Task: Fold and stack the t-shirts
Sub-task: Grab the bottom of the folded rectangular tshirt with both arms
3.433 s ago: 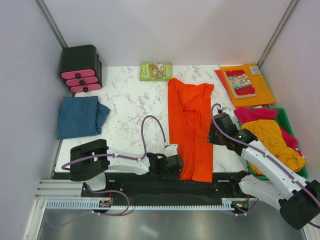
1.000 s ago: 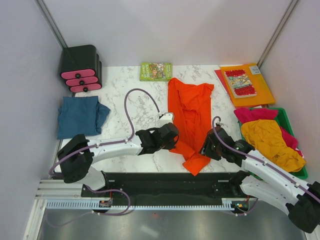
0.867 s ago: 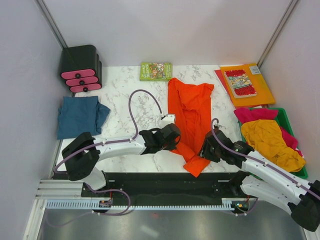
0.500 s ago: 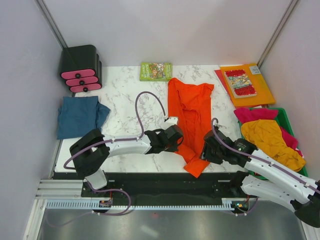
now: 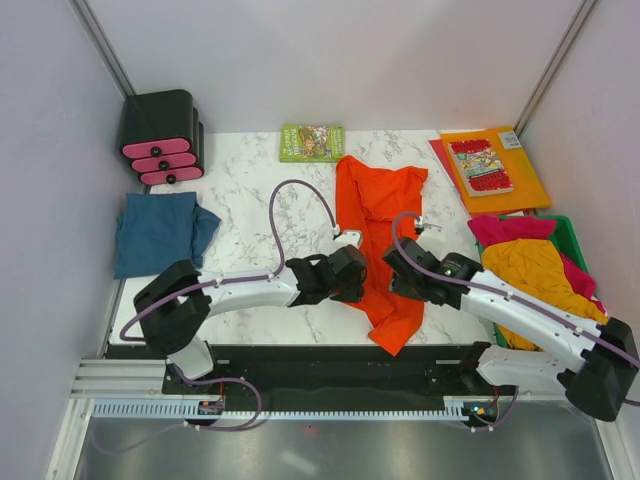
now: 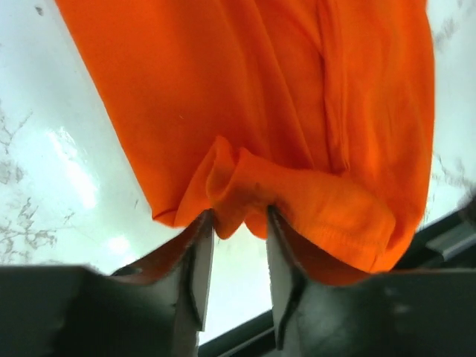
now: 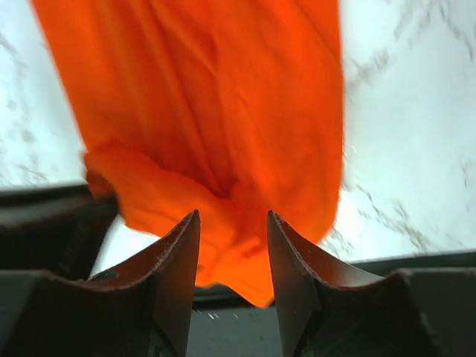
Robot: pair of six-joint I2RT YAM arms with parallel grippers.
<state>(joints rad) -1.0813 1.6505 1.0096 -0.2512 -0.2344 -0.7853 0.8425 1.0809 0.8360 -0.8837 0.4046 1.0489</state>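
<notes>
No text, label, brand or number is legible in any view. The green book (image 5: 312, 142) at the far edge of the tabletop (image 5: 250, 195) carries printed cover art, but the lettering is too small to read. The comic (image 5: 480, 166) lying on the orange folder (image 5: 525, 185) is also printed and also illegible. A pale label (image 5: 512, 140) at the folder's far corner is unreadable.

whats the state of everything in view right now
orange t-shirt: folded into a long strip, near end bunched up
teal t-shirt: loosely folded, lying apart
yellow t-shirt: crumpled in green bin
pink t-shirt: crumpled in bin
left gripper: open, tips at orange hem
right gripper: open over orange cloth
drawers: all shut
</notes>
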